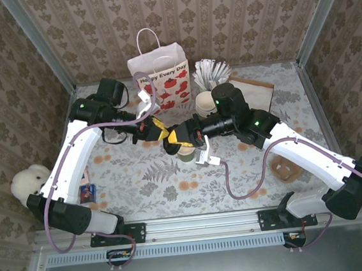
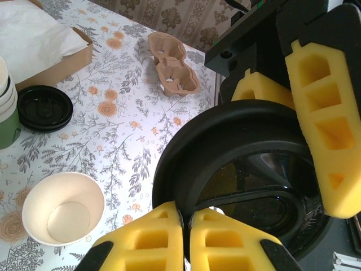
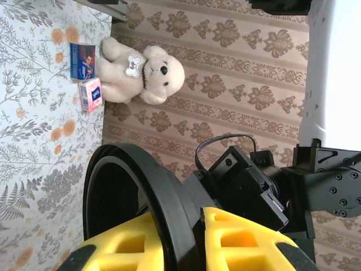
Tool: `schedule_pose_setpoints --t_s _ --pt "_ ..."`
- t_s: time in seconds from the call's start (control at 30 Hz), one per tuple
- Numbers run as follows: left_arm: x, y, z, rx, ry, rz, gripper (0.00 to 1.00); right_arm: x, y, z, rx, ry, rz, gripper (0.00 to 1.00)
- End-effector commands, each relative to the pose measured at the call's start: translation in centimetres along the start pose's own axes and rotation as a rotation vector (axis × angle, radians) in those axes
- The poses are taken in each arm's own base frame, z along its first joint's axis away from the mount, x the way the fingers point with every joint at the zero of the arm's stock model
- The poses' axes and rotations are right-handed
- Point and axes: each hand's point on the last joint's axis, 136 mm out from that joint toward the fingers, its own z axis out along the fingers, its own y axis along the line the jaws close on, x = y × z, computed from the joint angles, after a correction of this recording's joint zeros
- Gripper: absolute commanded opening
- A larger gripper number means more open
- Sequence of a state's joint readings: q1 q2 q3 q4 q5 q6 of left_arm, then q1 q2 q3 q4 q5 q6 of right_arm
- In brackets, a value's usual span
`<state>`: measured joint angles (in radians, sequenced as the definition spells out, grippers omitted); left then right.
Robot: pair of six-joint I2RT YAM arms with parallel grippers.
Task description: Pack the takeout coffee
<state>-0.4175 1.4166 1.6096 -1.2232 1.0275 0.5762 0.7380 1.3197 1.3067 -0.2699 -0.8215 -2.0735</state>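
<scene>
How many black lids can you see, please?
2: the held lid, pinched by both sets of jaws; the loose lid, flat beside the cup stack. Others may be hidden.

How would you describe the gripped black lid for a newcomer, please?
Start at the table's middle. There the black lid is pinched by the left tool and right tool. The spare lid lies flat beside the cup stack.

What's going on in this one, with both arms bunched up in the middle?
Both arms have hold of one black lid. The left gripper is pinched shut on its rim, and the right gripper clamps another part of the rim. It looks like a hand-over or a regrip. The open cup stands on the table beside them, lid not yet on. The paper bag stands at the back.
</scene>
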Motion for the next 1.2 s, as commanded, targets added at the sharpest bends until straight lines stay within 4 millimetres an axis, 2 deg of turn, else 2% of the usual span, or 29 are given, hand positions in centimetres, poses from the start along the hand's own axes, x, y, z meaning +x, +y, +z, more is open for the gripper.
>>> schedule_pose_setpoints --t_s 0.0,0.1,0.17,0.27,0.33,0.43,0.53,0.67,0.73,0.83,0.97,1.03,1.17 --pt "-0.5 0.2 0.2 -0.008 -0.019 0.031 0.00 -0.7 -1.7 0.2 0.047 -0.028 -0.390 0.00" --pt "-0.4 1.0 0.1 -0.058 -0.018 0.038 0.00 -0.6 -1.3 0.2 0.035 -0.019 -0.388 0.01" --pt "-0.6 1.2 0.0 -0.077 -0.025 0.042 0.00 -0.5 -1.1 0.2 0.025 -0.010 -0.379 0.11" --pt "-0.9 1.6 -0.3 -0.101 -0.040 0.042 0.00 0.2 -0.7 0.1 -0.015 0.037 -0.293 0.44" --pt "-1.0 2.3 -0.6 -0.133 -0.049 0.033 0.00 1.1 0.0 -0.3 -0.082 0.115 -0.154 0.63" --pt "-0.9 3.7 -1.3 -0.187 -0.066 -0.008 0.00 3.1 0.9 -0.9 -0.083 0.277 0.028 1.00" --pt "-0.8 5.2 -1.9 -0.251 -0.080 -0.058 0.00 4.1 1.1 -2.0 -0.027 0.420 0.201 1.00" --pt "-0.6 7.3 -2.3 -0.354 -0.092 -0.132 0.00 4.5 -0.9 -4.1 0.183 0.537 0.596 1.00" --pt "-0.5 7.9 -2.3 -0.372 -0.121 -0.182 0.00 6.6 -3.7 -4.6 0.325 0.609 0.749 1.00" --pt "0.0 8.2 -1.8 -0.380 -0.163 -0.260 0.00 9.7 -5.0 -6.1 0.430 0.737 1.114 1.00" --pt "2.6 10.5 -1.8 -0.530 -0.176 -0.409 0.00 12.1 -2.8 -8.3 0.581 0.932 1.344 1.00" --pt "3.9 11.4 -1.7 -0.590 -0.164 -0.485 0.00 11.9 -1.4 -8.7 0.694 0.921 1.466 1.00" --pt "6.1 11.5 -0.7 -0.701 -0.059 -0.584 0.00 10.9 2.0 -9.1 0.855 0.864 1.808 1.00"
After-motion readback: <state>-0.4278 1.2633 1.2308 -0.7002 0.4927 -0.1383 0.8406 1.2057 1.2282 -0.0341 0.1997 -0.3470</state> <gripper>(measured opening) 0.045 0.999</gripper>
